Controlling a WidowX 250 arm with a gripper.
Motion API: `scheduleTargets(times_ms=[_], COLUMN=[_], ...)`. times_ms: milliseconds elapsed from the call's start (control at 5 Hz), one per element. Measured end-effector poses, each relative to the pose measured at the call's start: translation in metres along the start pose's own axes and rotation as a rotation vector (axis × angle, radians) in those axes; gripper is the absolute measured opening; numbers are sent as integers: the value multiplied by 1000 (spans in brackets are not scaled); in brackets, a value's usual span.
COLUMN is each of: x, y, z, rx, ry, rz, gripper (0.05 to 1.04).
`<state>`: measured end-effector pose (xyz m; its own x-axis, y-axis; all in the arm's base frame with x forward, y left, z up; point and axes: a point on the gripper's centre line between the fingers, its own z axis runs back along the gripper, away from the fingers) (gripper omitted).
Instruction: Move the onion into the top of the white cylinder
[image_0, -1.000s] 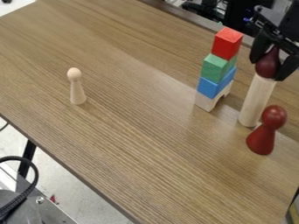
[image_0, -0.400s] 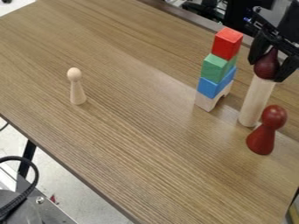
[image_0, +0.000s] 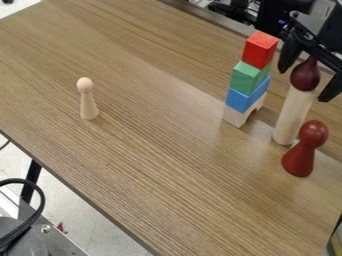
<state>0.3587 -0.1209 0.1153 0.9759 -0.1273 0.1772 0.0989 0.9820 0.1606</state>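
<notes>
The gripper (image_0: 310, 84) hangs at the upper right with its two fingers spread wide, one on each side of the onion and apart from it. The dark red onion (image_0: 305, 75) rests on top of the pale cylinder (image_0: 293, 116), its pointed end up between the fingers. The cylinder stands upright on the table, in plain light wood.
Left of the cylinder stands a stack with a red block (image_0: 259, 50), a green block, a blue block and a pale arch. A dark red peg figure (image_0: 305, 149) stands close in front of the cylinder. A pale peg figure (image_0: 87, 99) is at the left on the wooden table (image_0: 153, 145).
The gripper's fingers have opened away from the onion, which was between them before. The onion stays on top of the cylinder.
</notes>
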Motion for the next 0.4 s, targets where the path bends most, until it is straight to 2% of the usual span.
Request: scheduleTargets(times_ms=[200,400], x=[1,4], y=[3,15], z=[22,56], rx=[-21,-41], ry=[-45,-88], rz=[17,69], gripper=[999,999])
